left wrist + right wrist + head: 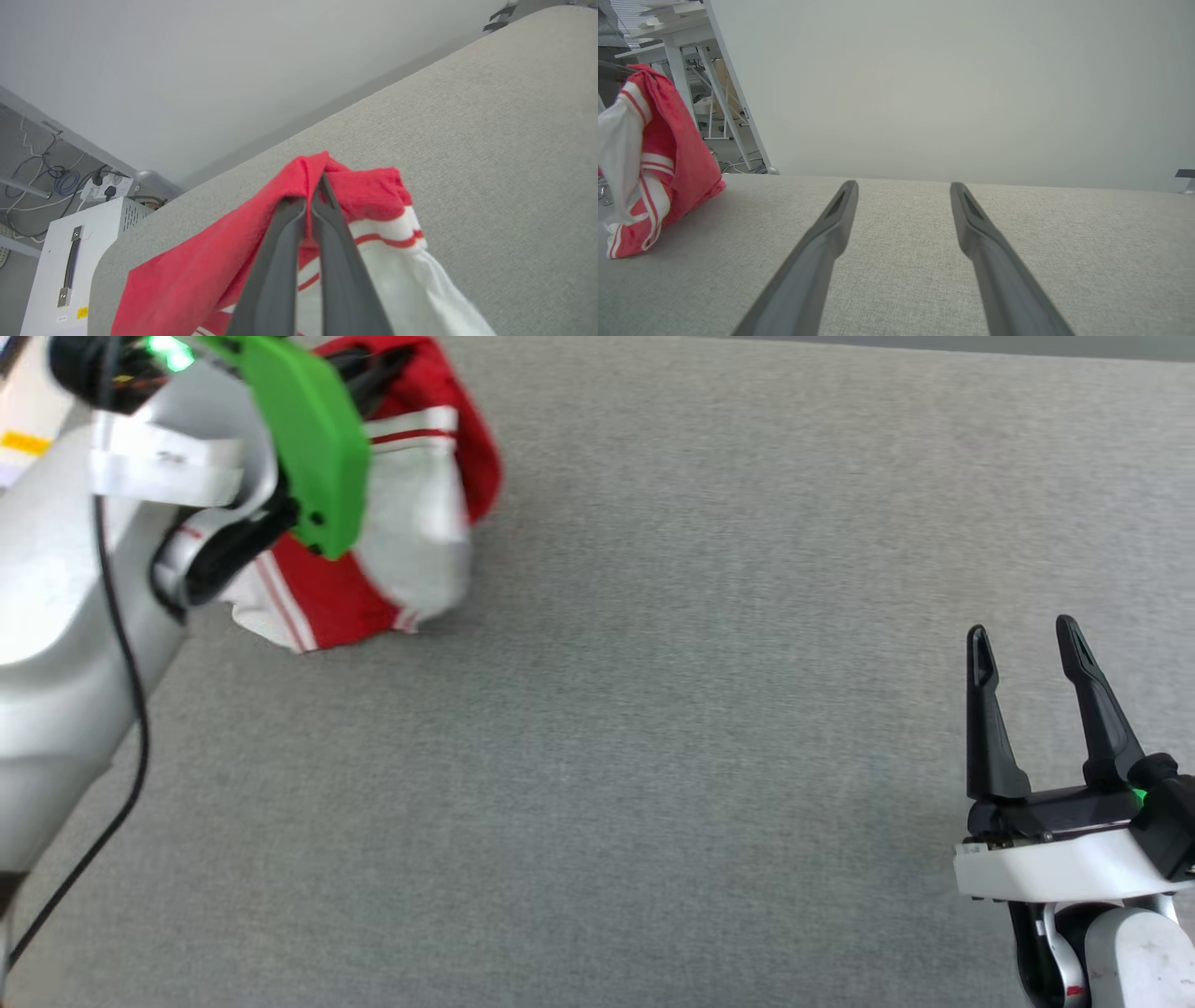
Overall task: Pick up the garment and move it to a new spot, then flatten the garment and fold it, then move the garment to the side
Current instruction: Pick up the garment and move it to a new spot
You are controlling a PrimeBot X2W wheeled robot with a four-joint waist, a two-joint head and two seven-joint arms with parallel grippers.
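Red jersey T-shirt (411,523) with white, stripe-trimmed sleeves hangs bunched over the far left of the grey fabric-covered table (700,709). The left gripper (314,186) pinches a red fold between its pressed-together dark fingers. Well apart at the right, the right gripper (1022,635) hovers with fingers spread, holding nothing.

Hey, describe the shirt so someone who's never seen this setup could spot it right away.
Start at the wide grey surface; at its far left, the left tool is shut on cloth. The bunched shirt hanging from it is red with a white sleeve and red-white striped trim, bright against the plain grey around it.
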